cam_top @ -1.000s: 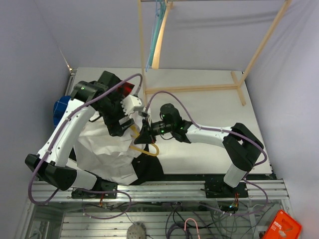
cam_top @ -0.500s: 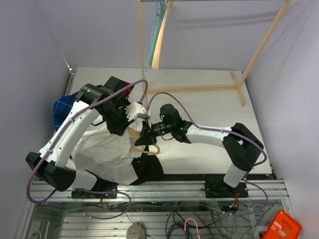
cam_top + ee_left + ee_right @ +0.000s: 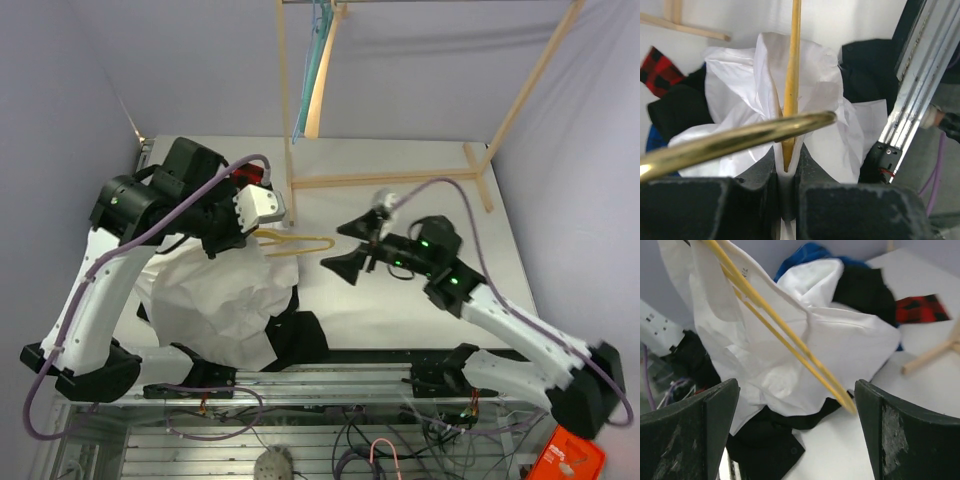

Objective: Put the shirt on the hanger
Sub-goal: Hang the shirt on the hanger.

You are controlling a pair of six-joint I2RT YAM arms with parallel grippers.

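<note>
Jaws on the left gripper [image 3: 785,172] are pinched down to a narrow slot around a thin yellow bar of the hanger [image 3: 792,75], with a fold of white fabric from the shirt [image 3: 735,85] caught in the same slot. The left wrist view shows the hanger's bar running straight up from between the dark fingers [image 3: 752,192], while another yellowish length of it crosses low and blurred in front.

Seen from above, the left gripper [image 3: 250,232] is raised over the left part of the table [image 3: 420,210]. The hanger [image 3: 300,243] juts out from it to the right as a flat narrow loop. The shirt [image 3: 215,300] drapes down from the grip in a crumpled mass toward the near table edge, lying over a black garment [image 3: 300,335].

The right gripper [image 3: 345,247] sits just to the right of the hanger's far tip without touching it, its jaws spread wide and empty. In the right wrist view both fingers [image 3: 690,425] stand at the picture's edges. Between them, farther off, the hanger's [image 3: 785,340] two bars slant across the bunched shirt [image 3: 850,345].

Behind the shirt lie a black garment [image 3: 865,287], a blue garment [image 3: 810,252] and a red plaid cloth [image 3: 917,307]. A wooden frame [image 3: 390,178] stands at the back of the table.
</note>
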